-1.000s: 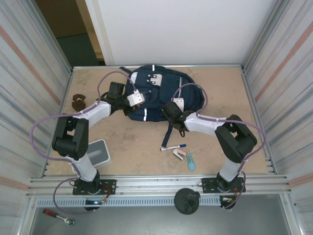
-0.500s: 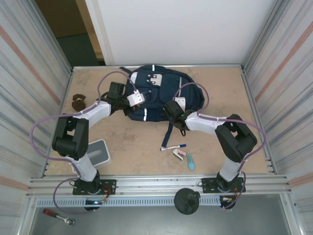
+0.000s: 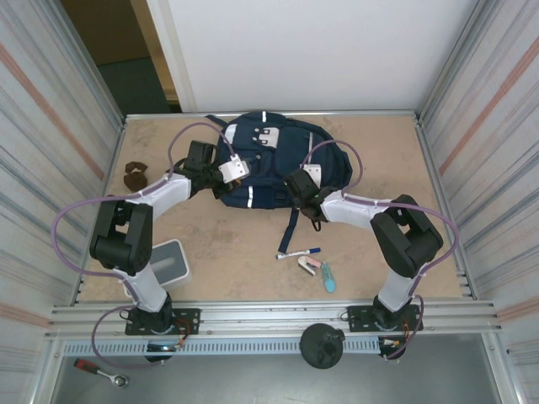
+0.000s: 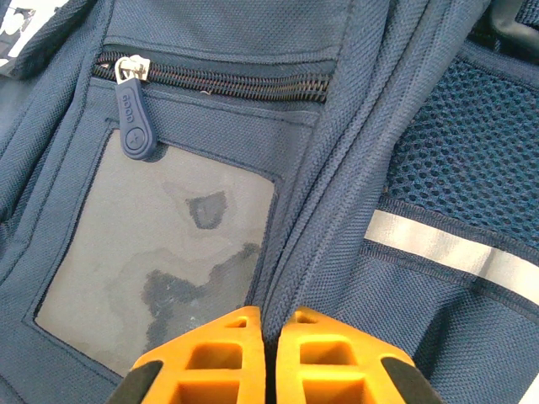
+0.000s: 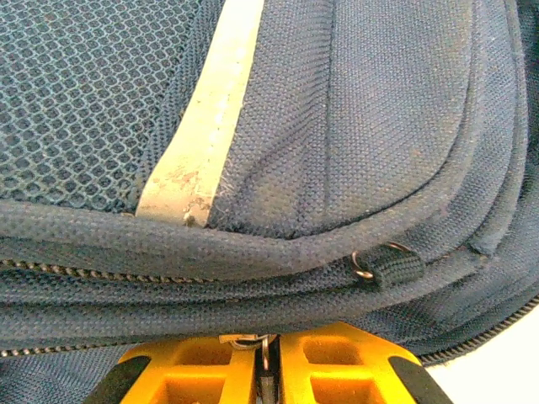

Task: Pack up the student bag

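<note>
Backpack (image 3: 269, 160) lies at 12 o'clock on the table (image 3: 379, 151). Left gripper (image 4: 271, 318) is clamped on a fold of its fabric. Right gripper (image 5: 263, 341) is pinched on the zip pull (image 5: 263, 352). Pen (image 3: 298, 252) and small items (image 3: 310, 264) sit at 5 o'clock, unpacked. Judged early: the bag is only being opened.

Left arm (image 3: 164, 192) and right arm (image 3: 354, 209) reach inward, left fingers (image 4: 210, 362) and right fingers (image 5: 337, 370) pinched together.

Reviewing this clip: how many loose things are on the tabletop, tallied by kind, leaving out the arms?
student bag: 1
marker pen: 1
small pink item: 1
small teal item: 1
brown object: 1
grey box: 1
Total: 6
</note>
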